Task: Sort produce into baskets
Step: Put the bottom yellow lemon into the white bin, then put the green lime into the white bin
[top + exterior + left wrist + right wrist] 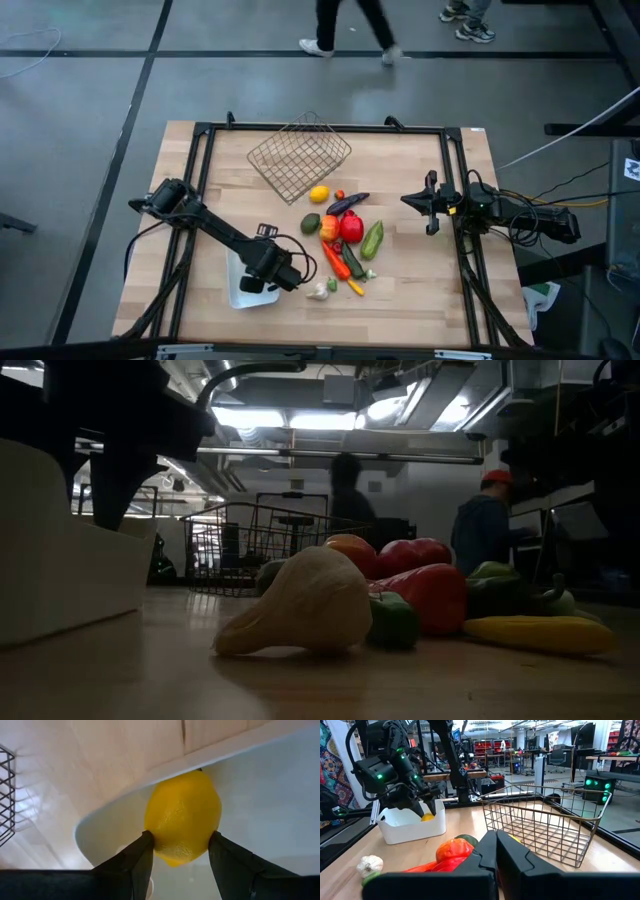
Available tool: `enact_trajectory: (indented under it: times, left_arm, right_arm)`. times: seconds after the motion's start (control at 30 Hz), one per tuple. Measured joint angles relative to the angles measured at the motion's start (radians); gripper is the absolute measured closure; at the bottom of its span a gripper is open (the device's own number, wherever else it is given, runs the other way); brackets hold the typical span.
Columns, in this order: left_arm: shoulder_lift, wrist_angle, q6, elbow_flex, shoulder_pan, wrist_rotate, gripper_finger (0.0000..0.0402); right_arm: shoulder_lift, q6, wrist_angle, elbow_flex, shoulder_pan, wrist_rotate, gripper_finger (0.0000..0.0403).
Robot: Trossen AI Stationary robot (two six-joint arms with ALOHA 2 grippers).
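1. The left gripper (262, 283) is held over the white tray (238, 296), and a yellow lemon (183, 816) is clamped between its two dark fingers (136, 865); the tray's rim is seen just beyond the fruit, with the pale floor under the jaws.
2. The step in hand is judged to be the release of this lemon into the tray. It should be lowered until it is close to the floor, then the jaws opened slowly, so that rolling over the low wall is avoided.
3. A straight upward withdrawal is advised, so that the tray is not dragged by the fingers.
4. The remaining produce (345, 235) lies clustered well clear of the jaws, between the tray and the right arm; a second lemon (319, 194) sits beside the wire basket (299, 156), and a garlic (318, 291) lies near the tray.
5. The right gripper (430, 202) waits at the table's right side, jaws fully closed on nothing.
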Motion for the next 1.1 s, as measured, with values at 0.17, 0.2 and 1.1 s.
enact_trajectory:
  times: [0.17, 0.2, 1.1]
  left_arm:
    - [0.0, -0.007, -0.004, 0.0, 0.008, 0.0, 0.0179]
    - [0.0, -0.007, -0.004, 0.0, 0.009, 0.001, 0.0169]
    - [0.0, -0.125, -0.081, 0.293, 0.173, 0.149, 0.0148]
  right_arm:
    - [0.0, 0.0, 0.0, 0.0, 0.0, 0.0, 0.0391]
    - [0.0, 0.0, 0.0, 0.0, 0.0, 0.0, 0.0391]
    - [0.0, 0.0, 0.0, 0.0, 0.0, 0.0, 0.0391]
